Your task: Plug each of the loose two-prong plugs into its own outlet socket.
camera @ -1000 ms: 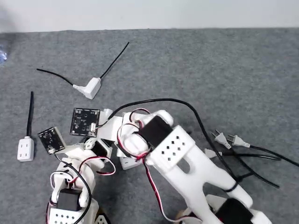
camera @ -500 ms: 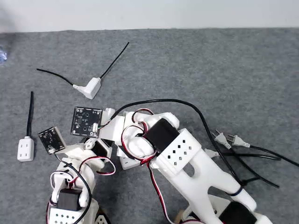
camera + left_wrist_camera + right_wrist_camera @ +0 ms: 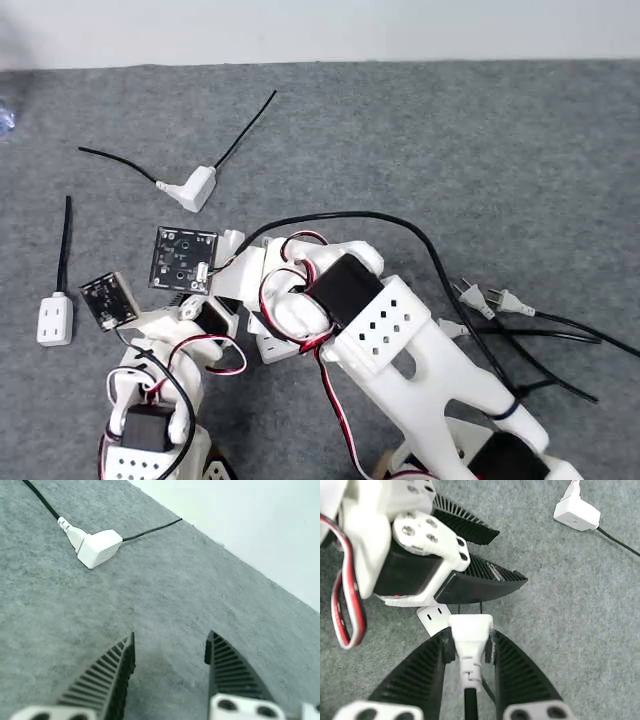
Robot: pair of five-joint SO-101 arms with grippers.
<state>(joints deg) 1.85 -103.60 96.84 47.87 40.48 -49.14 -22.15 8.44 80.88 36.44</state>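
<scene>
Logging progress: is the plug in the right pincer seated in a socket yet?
Out. The plug, clamped in the right pincer, shows bare prongs; slots of the socket are empty.

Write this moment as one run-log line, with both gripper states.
right gripper: shut on white plug | prongs bare, near white socket | left gripper: open, empty

outlet socket (image 3: pixel 55 320) 9 o'clock on tabletop (image 3: pixel 420 140) | angled socket (image 3: pixel 195 187) 11 o'clock | loose plugs (image 3: pixel 487 297) 3 o'clock | third socket (image 3: pixel 434 617) near centre, just beside the plug (image 3: pixel 470 647) in the right tool (image 3: pixel 470 634)
</scene>
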